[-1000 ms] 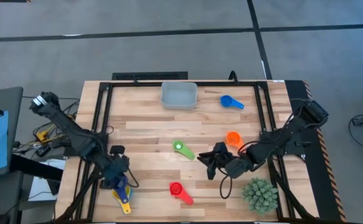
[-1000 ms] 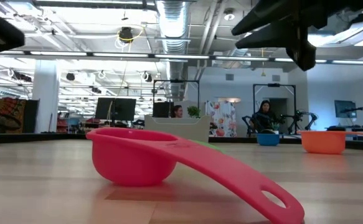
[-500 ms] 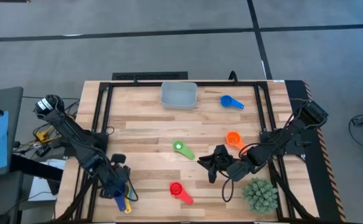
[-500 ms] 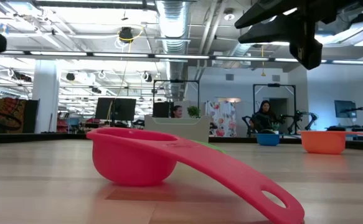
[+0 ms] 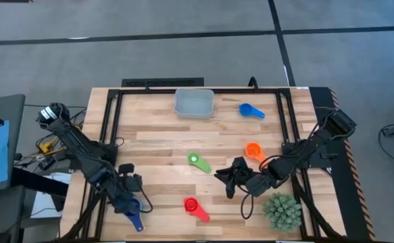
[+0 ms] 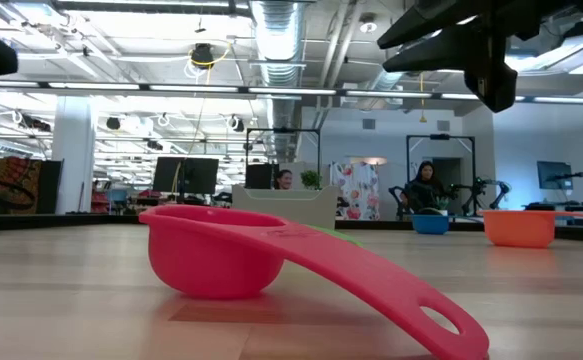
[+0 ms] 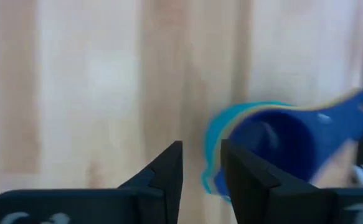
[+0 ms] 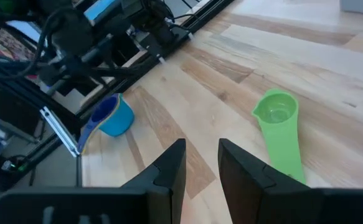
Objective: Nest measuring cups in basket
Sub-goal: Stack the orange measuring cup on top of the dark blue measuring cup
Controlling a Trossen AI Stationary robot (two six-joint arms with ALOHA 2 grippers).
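Basket [image 5: 194, 104] sits at the far edge of the table [image 5: 163, 145], centre, with no cups inside. Blue cup [image 5: 251, 111] lies just beside it toward the right edge; orange cup [image 5: 253, 150], green cup [image 5: 198, 160] and red cup [image 5: 194, 207] lie mid-table to near edge. Dark blue cup [image 5: 133, 214], nested in a light blue cup [image 7: 213, 140], rests at the near left corner. Left gripper [image 5: 128, 196] is just beside it, fingers part open, grasping nothing. Right gripper [image 5: 229, 177] hovers near the green cup, fingers part open, empty.

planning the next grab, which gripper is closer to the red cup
Right. The right gripper hovers just beside the red cup, toward the green cup. The left gripper sits farther off, near the table's left edge, over the stacked blue cups.
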